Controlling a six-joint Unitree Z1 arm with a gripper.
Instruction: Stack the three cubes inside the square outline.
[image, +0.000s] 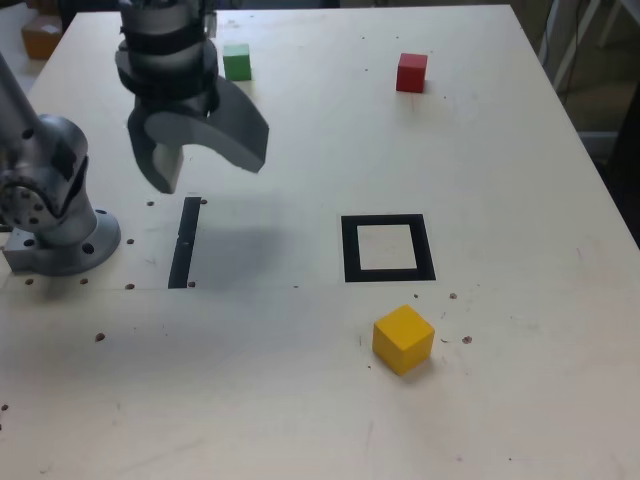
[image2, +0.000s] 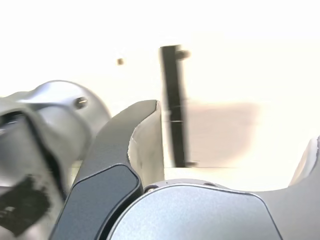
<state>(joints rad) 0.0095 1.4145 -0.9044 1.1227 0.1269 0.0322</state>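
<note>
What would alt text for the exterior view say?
A robot arm's open gripper hangs empty above a pale table. Red cube, green cube and yellow cube sit apart, all outside the black square outline.

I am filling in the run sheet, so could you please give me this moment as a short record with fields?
gripper: grey two-fingered gripper open, empty, raised above the table
table: pale wooden tabletop
target: thick black square outline, pale centre bare
yellow block: matte yellow cube just in front of the outline, apart from it
red block: small red cube far side, towards the exterior view's right
green block: small green cube far side, beside the gripper
other mark: narrow black strip below the gripper
stacked: none yet
</note>
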